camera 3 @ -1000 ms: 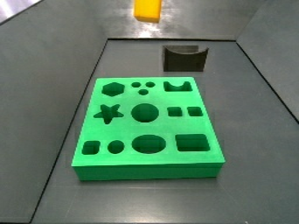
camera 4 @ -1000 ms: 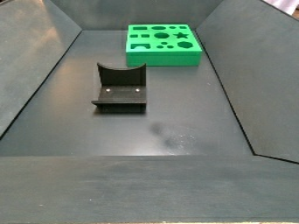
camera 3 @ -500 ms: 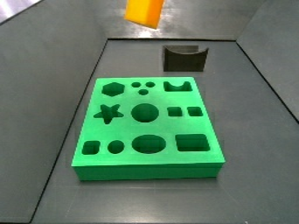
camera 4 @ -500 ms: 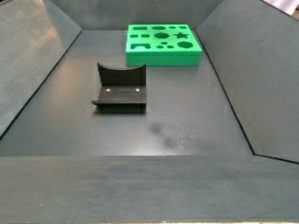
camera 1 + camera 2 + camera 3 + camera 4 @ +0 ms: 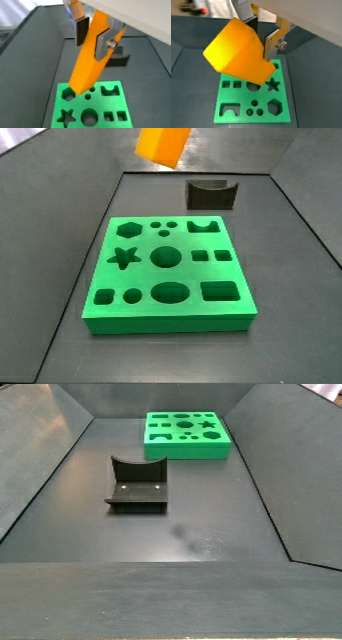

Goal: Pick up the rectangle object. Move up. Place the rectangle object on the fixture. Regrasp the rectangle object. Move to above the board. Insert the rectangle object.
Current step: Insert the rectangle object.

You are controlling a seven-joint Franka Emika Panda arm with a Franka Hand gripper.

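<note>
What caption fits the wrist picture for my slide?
Gripper holds the orange rectangle object tilted above the green board.

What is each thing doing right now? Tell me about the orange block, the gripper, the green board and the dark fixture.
rectangle object: held in the air, tilted, above the board, not inserted.
gripper: up in the air over the board, shut on the rectangle object.
board: lying flat on the floor, all visible holes empty.
fixture: standing on the floor, notch empty, nothing on it.
</note>
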